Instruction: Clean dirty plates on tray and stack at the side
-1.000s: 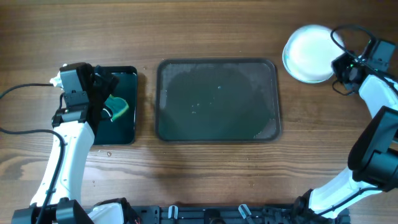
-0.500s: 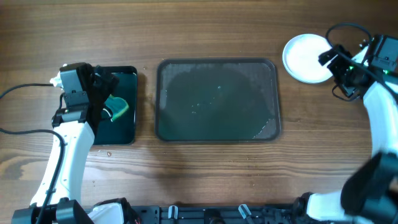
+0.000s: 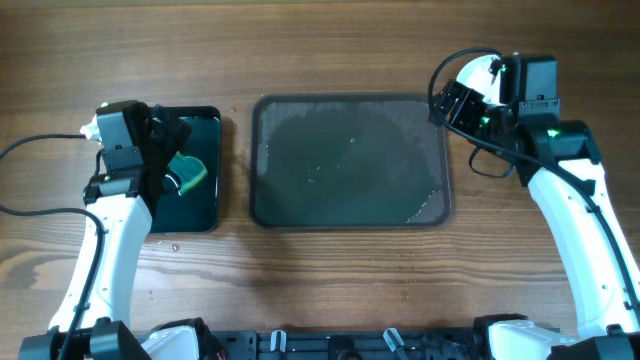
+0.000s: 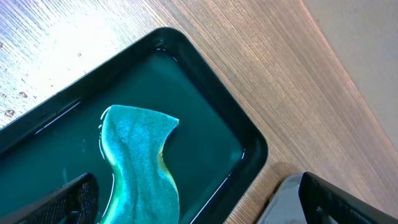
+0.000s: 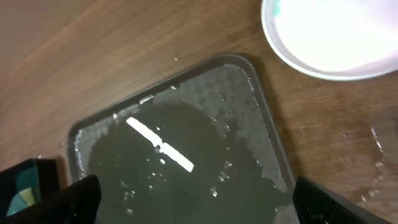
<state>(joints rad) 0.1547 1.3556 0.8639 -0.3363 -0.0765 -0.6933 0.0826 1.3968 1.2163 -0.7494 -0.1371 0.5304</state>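
The dark grey tray (image 3: pixel 350 205) lies wet in the middle of the table with no plates on it. A white plate (image 3: pixel 476 70) rests on the wood beyond its far right corner, mostly hidden under my right arm; the right wrist view shows the plate (image 5: pixel 329 37) beside the tray (image 5: pixel 180 162). My right gripper (image 3: pixel 457 102) hangs open over the tray's right far corner, and the right gripper (image 5: pixel 199 205) has nothing between its fingers. My left gripper (image 3: pixel 168 158) is open above a blue-green sponge (image 4: pixel 140 162).
The sponge (image 3: pixel 190 173) lies in a small black tray (image 3: pixel 205 205) holding water, left of the grey tray. A corner of the grey tray (image 4: pixel 283 202) shows in the left wrist view. Water drops dot the wood near the plate.
My right gripper opened and let go of the white plate at the far right, then swung left toward the tray's corner. The left arm has not moved.
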